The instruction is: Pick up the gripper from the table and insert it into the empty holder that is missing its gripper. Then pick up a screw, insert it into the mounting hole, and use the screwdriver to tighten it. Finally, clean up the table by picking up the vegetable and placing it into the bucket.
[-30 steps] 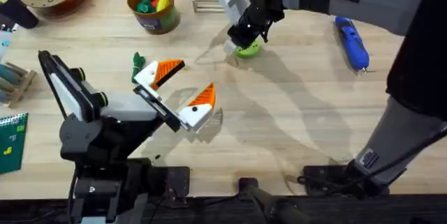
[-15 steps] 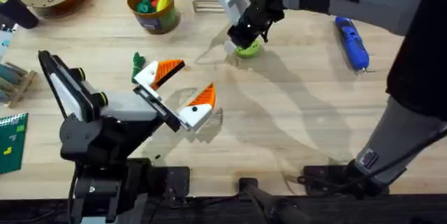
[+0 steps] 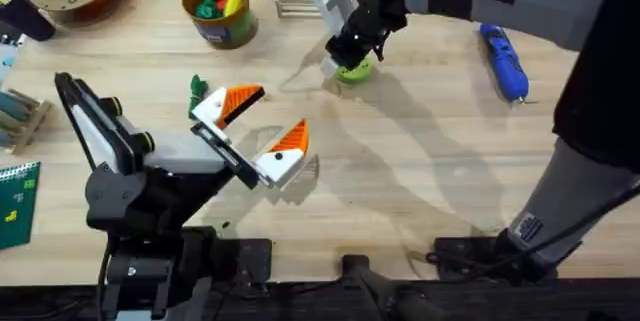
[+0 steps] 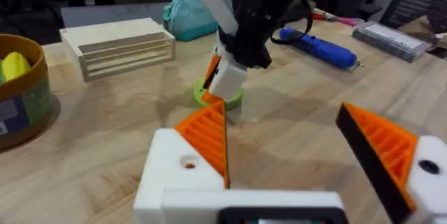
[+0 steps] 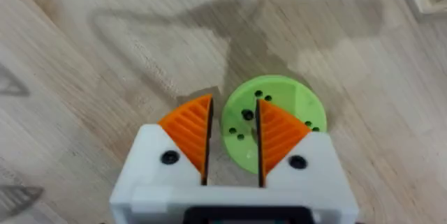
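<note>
Overhead: right gripper [image 3: 352, 56] upper centre over green disc [image 3: 354, 70], probably for a screw; screwdriver [image 3: 503, 59] upper right. Left wrist: left gripper [image 4: 293, 144] gapes wide, empty. Right wrist: narrow gap, pads straddling a screw [image 5: 246, 115], maybe not gripped.

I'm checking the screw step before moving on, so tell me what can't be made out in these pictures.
- Screws on the lime-green disc: right wrist view shows dark dots, too small to tell screws from holes; the right gripper covers part.
- Same disc, overhead: largely hidden under the right arm.
- Bucket: cut off by the left wrist view's edge.
- Left gripper: a green piece behind it is partly hidden overhead.
</note>
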